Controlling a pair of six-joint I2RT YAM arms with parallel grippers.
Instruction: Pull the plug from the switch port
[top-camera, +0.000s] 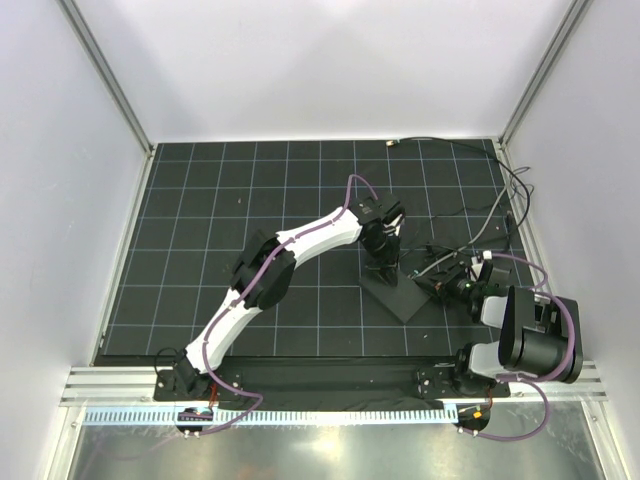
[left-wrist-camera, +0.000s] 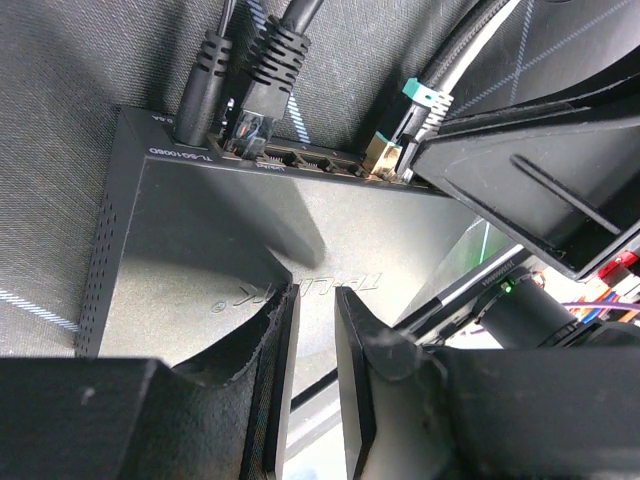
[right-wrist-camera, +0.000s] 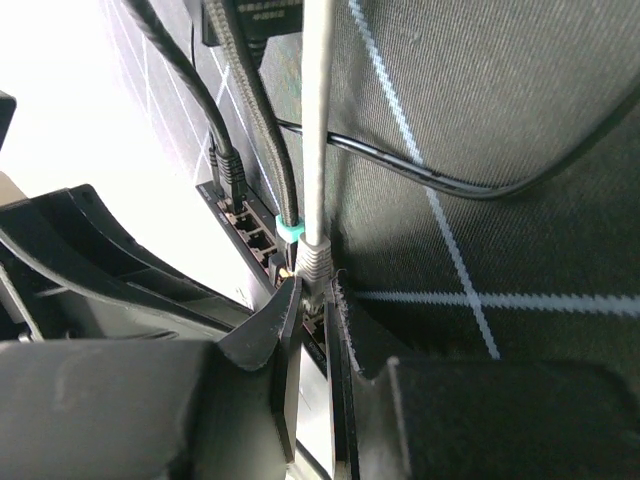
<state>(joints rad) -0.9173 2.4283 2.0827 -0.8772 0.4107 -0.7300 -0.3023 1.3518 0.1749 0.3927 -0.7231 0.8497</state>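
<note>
A: What is the right gripper (right-wrist-camera: 314, 298) doing?
B: It is clamped on the plug (right-wrist-camera: 316, 268), one finger on either side of its grey boot.
A: Which way does the plug lie?
B: Its long axis is in line with its pale cable (right-wrist-camera: 318, 120). The nose points into the switch box (left-wrist-camera: 220, 240) and the tail runs straight out over the mat (right-wrist-camera: 520, 150). The fingers hide the switch port itself.
A: And the left gripper (left-wrist-camera: 317, 300)?
B: It stands tips-down on the box's top face, fingers a narrow gap apart with nothing between them.
A: Does its camera see the plug?
B: Yes, its grey boot shows next to the right gripper's finger (left-wrist-camera: 520, 160). It also shows the port row (left-wrist-camera: 305, 158): a ribbed black connector (left-wrist-camera: 265, 100) at one end, empty sockets, then a teal-collared connector (left-wrist-camera: 390, 148) just beside the plug.
A: Overhead?
B: The box lies slantwise to the grid with both grippers at it. The plug is too small to make out.
</note>
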